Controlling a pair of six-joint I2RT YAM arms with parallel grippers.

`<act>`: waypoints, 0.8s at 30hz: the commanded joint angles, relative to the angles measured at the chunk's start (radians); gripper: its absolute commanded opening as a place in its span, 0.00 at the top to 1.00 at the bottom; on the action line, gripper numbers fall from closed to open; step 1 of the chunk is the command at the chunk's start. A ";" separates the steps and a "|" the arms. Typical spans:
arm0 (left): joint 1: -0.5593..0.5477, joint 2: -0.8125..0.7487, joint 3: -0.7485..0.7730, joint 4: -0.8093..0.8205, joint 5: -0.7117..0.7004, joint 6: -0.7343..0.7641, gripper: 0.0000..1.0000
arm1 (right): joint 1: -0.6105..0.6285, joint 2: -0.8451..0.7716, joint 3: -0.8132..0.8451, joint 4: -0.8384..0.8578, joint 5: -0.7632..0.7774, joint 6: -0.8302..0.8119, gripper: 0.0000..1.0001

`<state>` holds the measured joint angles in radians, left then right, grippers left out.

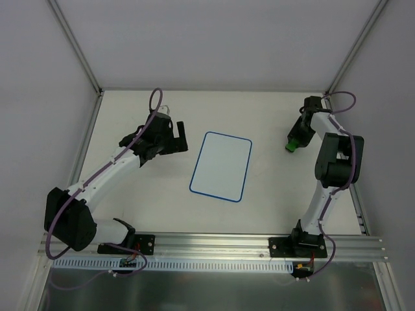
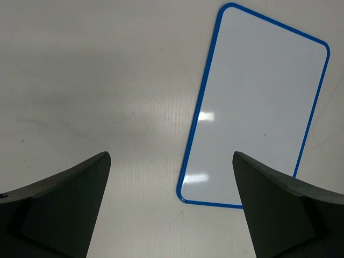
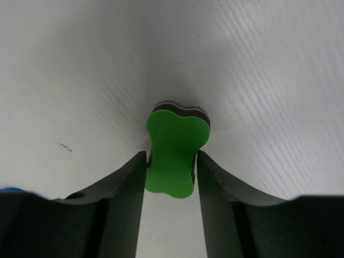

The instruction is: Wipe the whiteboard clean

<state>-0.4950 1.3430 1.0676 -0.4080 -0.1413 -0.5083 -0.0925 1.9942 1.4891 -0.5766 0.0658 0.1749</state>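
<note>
The whiteboard [image 1: 222, 166] lies flat in the middle of the table, white with a thin blue border and no marks showing. It also shows in the left wrist view [image 2: 258, 107]. My left gripper [image 1: 171, 142] is open and empty, just left of the board's far left corner; in its wrist view [image 2: 172, 161] the jaws stand wide apart over the board's corner. My right gripper [image 1: 295, 137] is at the far right, opening around a green bone-shaped eraser block [image 1: 292, 144]. In the right wrist view the block [image 3: 174, 148] sits between the fingers [image 3: 171, 157], at the table surface.
Grey enclosure walls and metal frame posts [image 1: 78, 48] ring the table. A metal rail [image 1: 214, 246] with the arm bases runs along the near edge. The right arm's elbow [image 1: 337, 159] stands right of the board.
</note>
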 commanded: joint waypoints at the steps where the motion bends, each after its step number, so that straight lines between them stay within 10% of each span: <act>1: 0.015 -0.077 -0.014 -0.032 -0.061 0.045 0.01 | -0.001 0.017 0.043 -0.023 0.003 -0.015 0.52; 9: 0.029 -0.209 -0.037 -0.069 -0.072 0.063 0.01 | -0.024 -0.073 0.028 -0.048 -0.015 -0.018 0.10; 24: 0.041 -0.524 0.107 -0.127 -0.233 0.280 0.01 | -0.026 -1.027 -0.084 -0.069 0.017 -0.256 0.01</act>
<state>-0.4690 0.8745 1.1107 -0.5282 -0.3054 -0.3172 -0.1120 1.1046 1.4265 -0.6128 0.0639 0.0032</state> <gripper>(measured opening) 0.987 0.990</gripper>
